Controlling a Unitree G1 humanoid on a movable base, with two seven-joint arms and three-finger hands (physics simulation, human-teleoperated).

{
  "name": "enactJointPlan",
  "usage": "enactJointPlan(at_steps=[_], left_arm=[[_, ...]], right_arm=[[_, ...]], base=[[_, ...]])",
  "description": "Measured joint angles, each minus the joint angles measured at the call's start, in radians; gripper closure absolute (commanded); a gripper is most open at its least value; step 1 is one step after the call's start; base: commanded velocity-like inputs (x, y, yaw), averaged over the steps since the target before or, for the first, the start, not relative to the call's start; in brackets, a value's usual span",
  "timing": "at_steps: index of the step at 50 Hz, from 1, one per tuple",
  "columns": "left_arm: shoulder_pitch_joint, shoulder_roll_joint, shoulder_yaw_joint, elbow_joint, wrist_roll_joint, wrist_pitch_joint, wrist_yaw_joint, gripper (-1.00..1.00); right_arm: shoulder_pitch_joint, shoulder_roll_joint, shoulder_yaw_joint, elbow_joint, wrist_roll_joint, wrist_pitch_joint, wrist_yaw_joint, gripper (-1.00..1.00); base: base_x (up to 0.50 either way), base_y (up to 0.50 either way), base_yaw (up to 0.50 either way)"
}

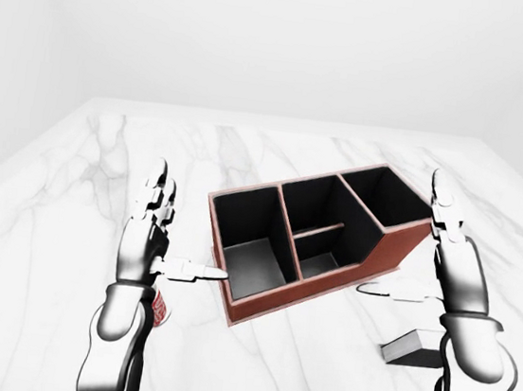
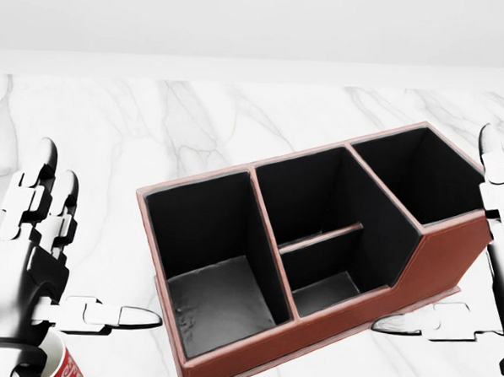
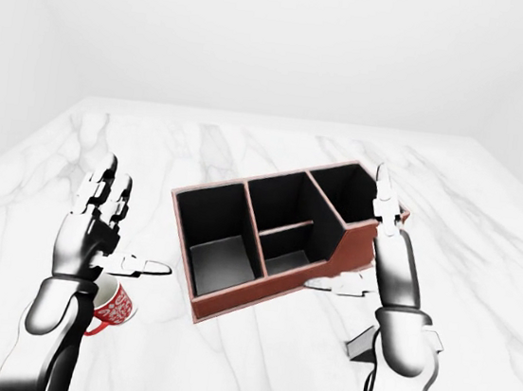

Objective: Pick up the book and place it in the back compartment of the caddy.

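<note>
White marble table point(image 1: 71, 191) carrying caddy point(image 2: 316, 251) mid-surface. Book point(image 1: 412, 347) flat near bottom edge, just beside and below right hand point(image 1: 453, 267); left hand point(image 1: 147, 234) well apart. Both open, empty.

1. One caddy point(image 1: 317, 250), with four compartments.
2. One book point(image 1: 412, 348), partly hidden.
3. One red-patterned mug point(image 3: 114, 305).
4. Two robot hands: left hand point(image 1: 147, 229), right hand point(image 1: 450, 252).
5. One marble desk point(image 1: 250, 366).

Glossy veined marble table point(image 1: 72, 182); caddy point(image 2: 312, 327) matt red-brown outside (black, faintly sheened inside).
</note>
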Motion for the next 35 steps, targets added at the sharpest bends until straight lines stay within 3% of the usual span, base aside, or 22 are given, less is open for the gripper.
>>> enactJointPlan(at_steps=[35], left_arm=[[-0.004, 0.002, 0.010, -0.003, -0.002, 0.000, 0.002, -1.00]], right_arm=[[0.061, -0.002, -0.119, -0.025, -0.161, 0.000, 0.149, -1.00]], base=[[0.00, 0.00, 0.00]])
